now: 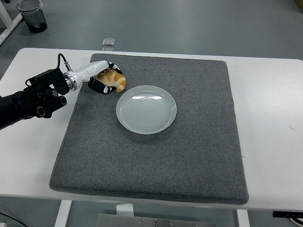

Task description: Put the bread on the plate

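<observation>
A golden croissant, the bread (117, 80), lies on the grey mat (189, 142) near its far left corner. My left hand (107, 77) reaches in from the left edge and is curled around it, upper fingers (112, 66) over its far side and thumb against its near side. The bread still rests on the mat. An empty white plate (146, 109) sits just right of and nearer than the bread, a short gap away. My right arm is out of view.
The mat covers most of the white table (270, 118). A small clear object (109, 42) sits at the table's far edge behind the mat. A dark bin (32, 15) stands on the floor at the top left.
</observation>
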You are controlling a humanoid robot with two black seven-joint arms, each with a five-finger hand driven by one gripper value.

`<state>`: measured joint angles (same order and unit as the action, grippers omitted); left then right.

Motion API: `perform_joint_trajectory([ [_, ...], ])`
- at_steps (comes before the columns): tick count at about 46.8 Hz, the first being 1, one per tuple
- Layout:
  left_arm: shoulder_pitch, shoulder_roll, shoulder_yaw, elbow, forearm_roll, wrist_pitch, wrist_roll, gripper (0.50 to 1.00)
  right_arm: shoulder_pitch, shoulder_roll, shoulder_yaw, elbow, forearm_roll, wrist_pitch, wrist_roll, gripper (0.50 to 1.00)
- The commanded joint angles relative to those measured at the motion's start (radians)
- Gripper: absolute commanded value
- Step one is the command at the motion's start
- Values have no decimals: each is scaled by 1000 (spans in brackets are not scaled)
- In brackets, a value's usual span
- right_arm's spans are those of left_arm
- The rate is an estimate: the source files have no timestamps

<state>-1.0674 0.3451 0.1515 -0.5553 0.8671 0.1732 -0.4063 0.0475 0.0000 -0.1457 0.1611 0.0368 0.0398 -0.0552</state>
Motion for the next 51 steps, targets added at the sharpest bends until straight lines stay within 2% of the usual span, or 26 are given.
perform_joint_trajectory([
  [1, -3, 0, 17, 1, 1, 0, 0, 500, 0, 0, 0, 0, 0, 0, 0, 930],
  [12, -6, 0, 40, 1, 1, 5, -8, 500, 0, 0, 0, 0, 0, 0, 0, 932],
  [22, -8, 0, 40, 0, 3, 38, -17, 500, 0, 0, 0, 0, 0, 0, 0, 932],
  [51, -85, 18, 22, -55, -23, 31, -23, 500, 0, 0, 0, 0, 0, 0, 0, 930],
])
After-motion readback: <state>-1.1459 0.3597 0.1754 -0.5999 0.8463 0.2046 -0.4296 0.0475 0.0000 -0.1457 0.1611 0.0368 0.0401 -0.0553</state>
